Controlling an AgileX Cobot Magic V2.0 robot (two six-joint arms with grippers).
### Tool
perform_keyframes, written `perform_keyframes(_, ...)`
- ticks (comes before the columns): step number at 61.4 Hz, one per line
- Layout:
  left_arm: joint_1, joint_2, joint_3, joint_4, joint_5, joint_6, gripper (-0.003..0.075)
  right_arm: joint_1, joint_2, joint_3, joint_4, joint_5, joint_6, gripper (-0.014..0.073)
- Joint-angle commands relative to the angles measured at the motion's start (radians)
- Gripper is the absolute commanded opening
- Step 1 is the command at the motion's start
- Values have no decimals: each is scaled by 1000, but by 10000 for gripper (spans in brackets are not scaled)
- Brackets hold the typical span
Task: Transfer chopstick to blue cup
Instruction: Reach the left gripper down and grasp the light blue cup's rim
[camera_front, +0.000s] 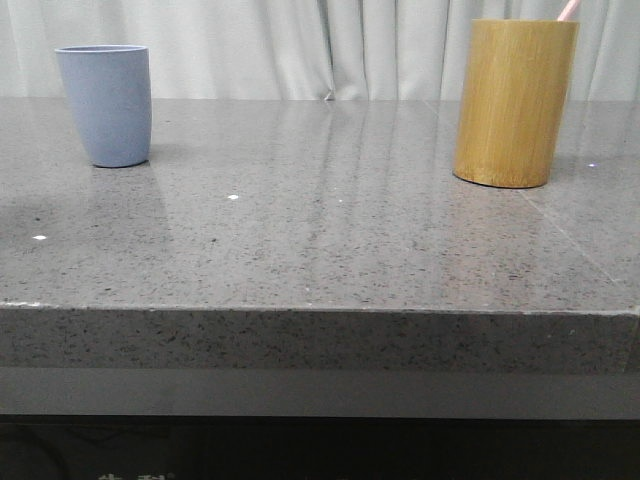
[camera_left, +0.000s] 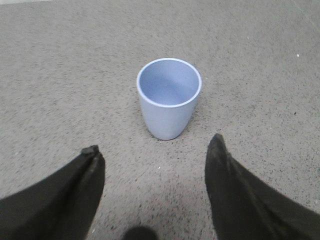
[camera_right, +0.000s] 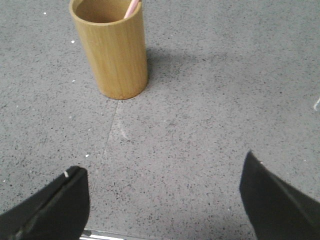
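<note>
The blue cup (camera_front: 105, 103) stands upright at the table's far left, and the left wrist view looks down into its empty inside (camera_left: 169, 97). A pale pink chopstick (camera_front: 568, 10) pokes out of the bamboo holder (camera_front: 514, 102) at the far right; its tip also shows at the holder's rim (camera_right: 131, 8). My left gripper (camera_left: 155, 146) is open, short of the blue cup, nothing between its fingers. My right gripper (camera_right: 163, 167) is open too, well back from the bamboo holder (camera_right: 113, 50). Neither gripper shows in the front view.
The grey speckled stone table (camera_front: 330, 240) has its front edge close to the camera. A seam (camera_right: 111, 125) in the tabletop runs from the holder's base toward my right gripper. White curtains (camera_front: 300, 45) hang behind the table.
</note>
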Motion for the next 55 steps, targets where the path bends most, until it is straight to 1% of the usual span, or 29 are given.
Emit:
perform_keyframes(1, -9, 83, -121, -5, -22, 8, 440, -1, 3, -33, 19, -55, -20, 622)
perform_keyframes(17, -9, 342, -368, 36, 113, 8, 440, -1, 3, -33, 30, -55, -20, 622)
perform_keyframes(33, -9, 549, -556, 67, 210, 8, 440, -1, 3, -33, 30, -55, -20, 622)
perform_keyframes(47, -9, 670, -680, 88, 257, 8, 440, -1, 3, -33, 29, -54, -20, 622)
perform_keyframes(55, -9, 713, -716, 92, 271, 8, 428, -1, 3, -33, 29, -54, -20, 622)
